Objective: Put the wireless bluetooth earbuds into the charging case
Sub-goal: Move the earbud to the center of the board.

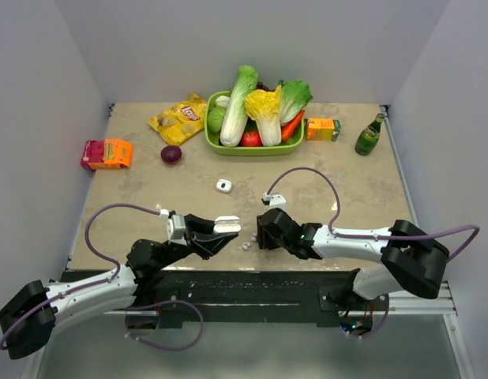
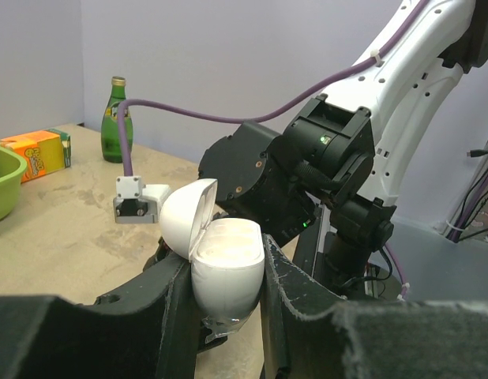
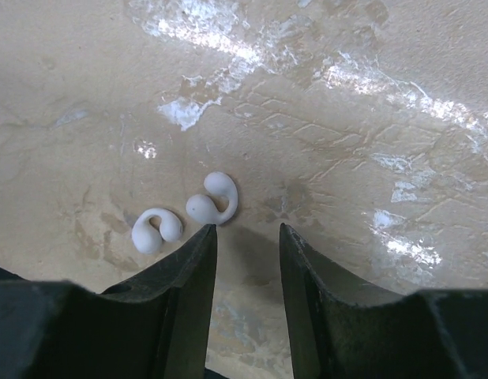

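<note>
My left gripper (image 2: 227, 267) is shut on the white charging case (image 2: 228, 280), whose lid (image 2: 185, 217) stands open at the left. In the top view the charging case (image 1: 227, 225) is held near the table's front edge by the left gripper (image 1: 222, 234). Two white curled earbuds (image 3: 203, 208) (image 3: 146, 237) lie on the table just beyond my right gripper's left fingertip (image 3: 204, 241). The right gripper (image 3: 245, 230) is open above bare table, with nothing between its fingers. From above, the earbuds (image 1: 249, 244) lie between the case and the right gripper (image 1: 260, 235).
A green basket (image 1: 244, 150) of vegetables stands at the back. Around it are a chips bag (image 1: 179, 118), a red onion (image 1: 171, 154), an orange juice box (image 1: 323, 129) and a green bottle (image 1: 369, 136). A red-orange pack (image 1: 106, 154) lies far left, a small white object (image 1: 223, 185) mid-table.
</note>
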Controlling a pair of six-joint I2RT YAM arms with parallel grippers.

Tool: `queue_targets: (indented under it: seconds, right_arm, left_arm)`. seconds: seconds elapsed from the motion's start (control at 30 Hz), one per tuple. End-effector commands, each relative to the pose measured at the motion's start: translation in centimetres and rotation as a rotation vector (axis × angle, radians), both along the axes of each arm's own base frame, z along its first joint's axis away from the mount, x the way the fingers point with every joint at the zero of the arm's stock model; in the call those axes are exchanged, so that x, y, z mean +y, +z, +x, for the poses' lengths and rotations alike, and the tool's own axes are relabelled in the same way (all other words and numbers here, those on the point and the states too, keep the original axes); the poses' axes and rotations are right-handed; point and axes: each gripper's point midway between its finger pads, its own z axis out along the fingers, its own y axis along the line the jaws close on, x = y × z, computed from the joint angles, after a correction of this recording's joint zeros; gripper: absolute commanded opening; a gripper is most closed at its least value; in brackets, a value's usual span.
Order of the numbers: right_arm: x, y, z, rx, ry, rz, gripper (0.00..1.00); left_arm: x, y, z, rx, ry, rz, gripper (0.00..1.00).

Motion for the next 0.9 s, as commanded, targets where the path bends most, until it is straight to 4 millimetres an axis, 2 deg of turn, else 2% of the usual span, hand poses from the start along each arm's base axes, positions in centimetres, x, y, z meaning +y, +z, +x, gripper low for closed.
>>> queue_targets:
  seconds: [0.0,0.37,0.67,0.87]
  right_arm:
    - [0.7,-0.4,0.3,0.013,-0.016,0.027,0.41]
    - [1.0,-0.1,0.8,-0.007,-0.014,0.018,0.42]
    - [0.4,2.1,1.7,-0.071,-0.035,0.023,0.42]
    - [0.4,1.7,2.0,-0.066,-0.03,0.003,0.43]
  left_arm:
    - [0.8,-1.6,-0.5,0.009,0.003,-0.011,0.0]
    - [0.9,-1.8,-0.4,0.016,0.007,-0.01,0.0]
    - [0.8,-2.0,-0.4,0.02,0.007,-0.005,0.0]
    - [0.8,-2.1,-0.4,0.024,0.001,-0.006,0.0]
